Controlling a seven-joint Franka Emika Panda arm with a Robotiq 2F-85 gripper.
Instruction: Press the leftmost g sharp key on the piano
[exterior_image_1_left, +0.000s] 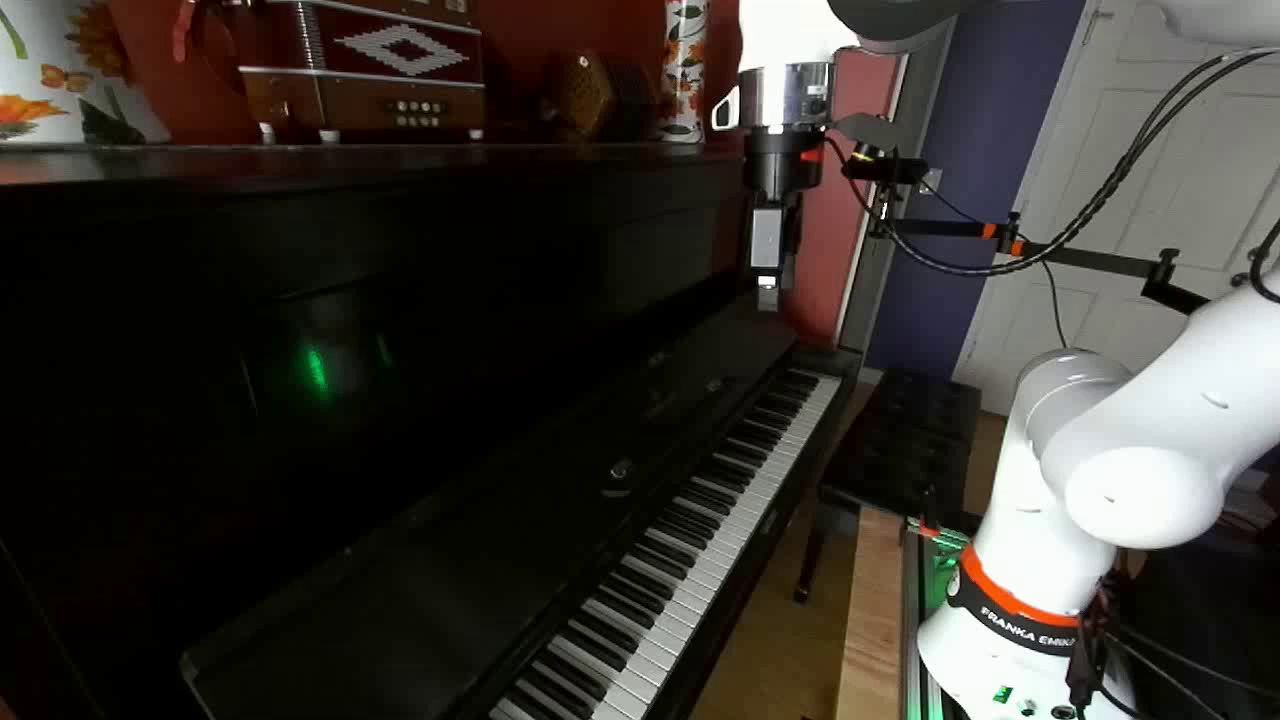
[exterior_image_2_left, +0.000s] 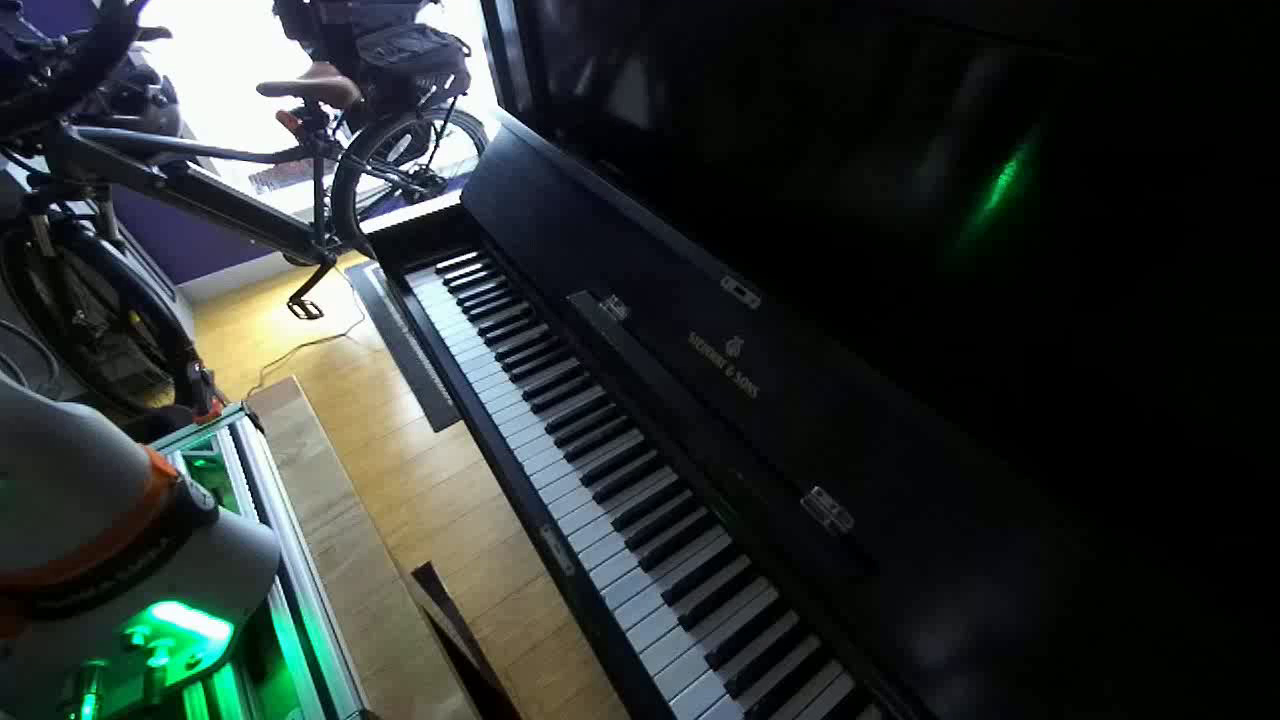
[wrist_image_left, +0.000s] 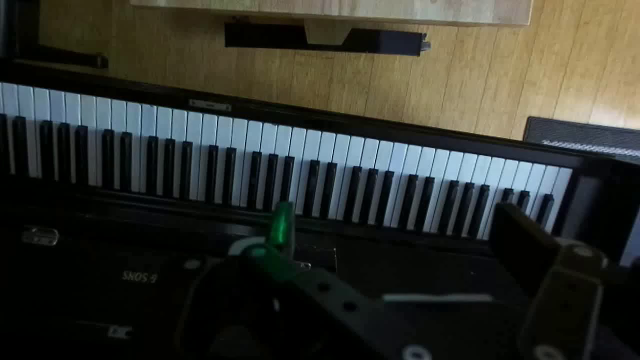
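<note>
Your jaws stand spread wide, pinching nothing: in the wrist view the fingers are well apart in the lower half of the frame, tips toward the keys. Your target, the leftmost G sharp key, should be the middle one of the first black trio counted from that frame's right end, where the grouping suggests the bass. It shows between the fingertips, nearer the finger at right, its long axis close to upright. The key row runs across the frame, sloping gently down to the right. The piano fills the left and centre of an exterior view, and your gripper hangs tips down at upper right there, above the keys and apart from them. So the move turns on the drop: expect the line-up to drift as you descend, and probably bring the tips together over that one black key first; spread like this, they could strike wrong notes. Farther out, the wooden tabletop edges the top of the wrist view, the bench sits right of centre in an exterior view, and a bicycle stands at upper left in an exterior view.
</note>
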